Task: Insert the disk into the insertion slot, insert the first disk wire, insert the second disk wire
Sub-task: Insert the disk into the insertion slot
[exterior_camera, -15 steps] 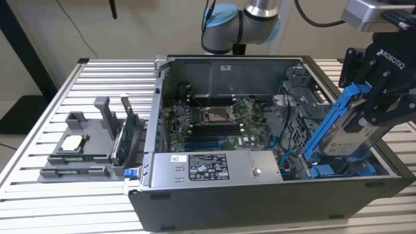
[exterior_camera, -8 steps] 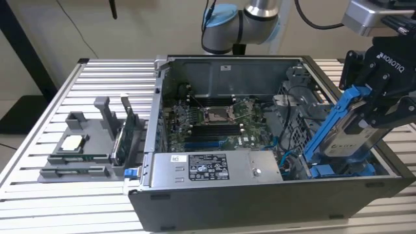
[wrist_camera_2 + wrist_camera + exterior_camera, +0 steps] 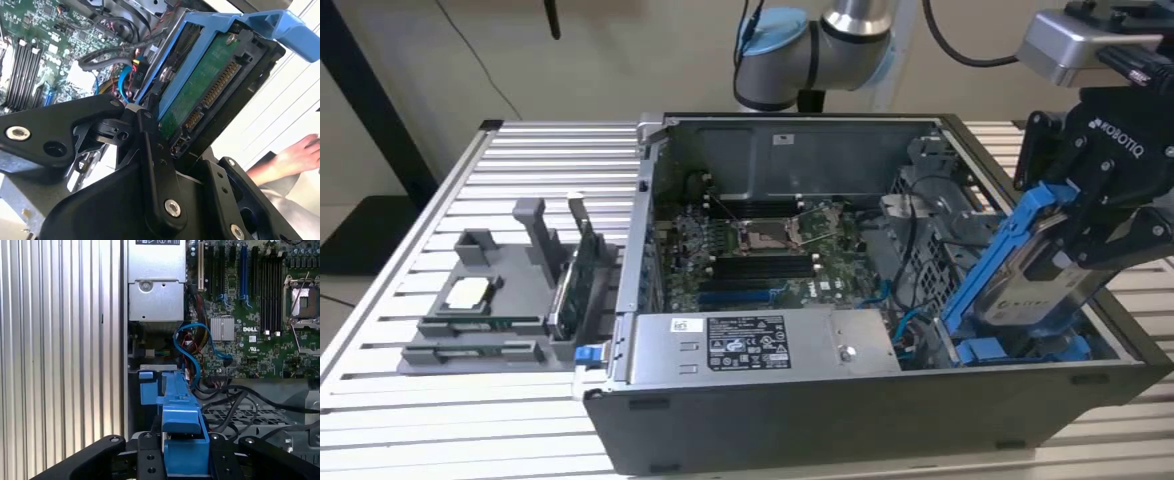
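Observation:
My gripper (image 3: 1078, 243) is shut on the disk (image 3: 1042, 272), a silver drive with a white label in a bright blue carrier. The disk hangs steeply tilted inside the open computer case, at the exterior view's right. Its lower end reaches down to the insertion slot (image 3: 1019, 351), a grey bay with blue tabs at the case's near right corner. In the second wrist view the disk (image 3: 199, 92) shows its green board and connector between my fingers (image 3: 150, 150). In the first wrist view the blue carrier (image 3: 181, 422) points toward the slot (image 3: 149, 386). Loose blue cables (image 3: 192, 347) lie beside the bay.
A grey labelled power-supply box (image 3: 761, 345) sits at the case's front, with the motherboard (image 3: 761, 250) behind it. A grey fixture (image 3: 494, 300) holding parts stands on the slatted table (image 3: 427, 400) at the exterior view's left. A person's hand (image 3: 295, 155) is beyond the case.

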`<state>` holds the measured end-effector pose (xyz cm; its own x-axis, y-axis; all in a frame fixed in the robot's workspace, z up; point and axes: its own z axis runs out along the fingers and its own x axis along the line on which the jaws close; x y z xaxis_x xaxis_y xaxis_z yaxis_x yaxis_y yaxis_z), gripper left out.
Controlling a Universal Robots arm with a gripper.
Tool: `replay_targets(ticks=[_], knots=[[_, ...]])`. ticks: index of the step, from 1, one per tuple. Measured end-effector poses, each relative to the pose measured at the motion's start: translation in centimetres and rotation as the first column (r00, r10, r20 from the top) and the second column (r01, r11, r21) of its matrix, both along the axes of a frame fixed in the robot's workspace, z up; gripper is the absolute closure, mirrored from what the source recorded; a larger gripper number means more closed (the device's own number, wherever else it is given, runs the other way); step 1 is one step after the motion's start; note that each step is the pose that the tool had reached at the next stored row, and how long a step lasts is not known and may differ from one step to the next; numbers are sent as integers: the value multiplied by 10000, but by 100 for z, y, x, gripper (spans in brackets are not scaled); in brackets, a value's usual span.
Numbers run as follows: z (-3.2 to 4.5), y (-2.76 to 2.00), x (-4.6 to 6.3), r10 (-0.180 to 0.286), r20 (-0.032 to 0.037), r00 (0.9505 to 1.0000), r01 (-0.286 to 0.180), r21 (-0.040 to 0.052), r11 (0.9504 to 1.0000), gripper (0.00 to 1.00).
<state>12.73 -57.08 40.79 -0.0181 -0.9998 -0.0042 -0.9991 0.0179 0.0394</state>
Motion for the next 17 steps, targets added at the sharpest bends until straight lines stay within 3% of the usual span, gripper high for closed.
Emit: replay_targets(ticks=[17], knots=[[-181,-1,10,0,0,10000,0,-2,10000,67]])
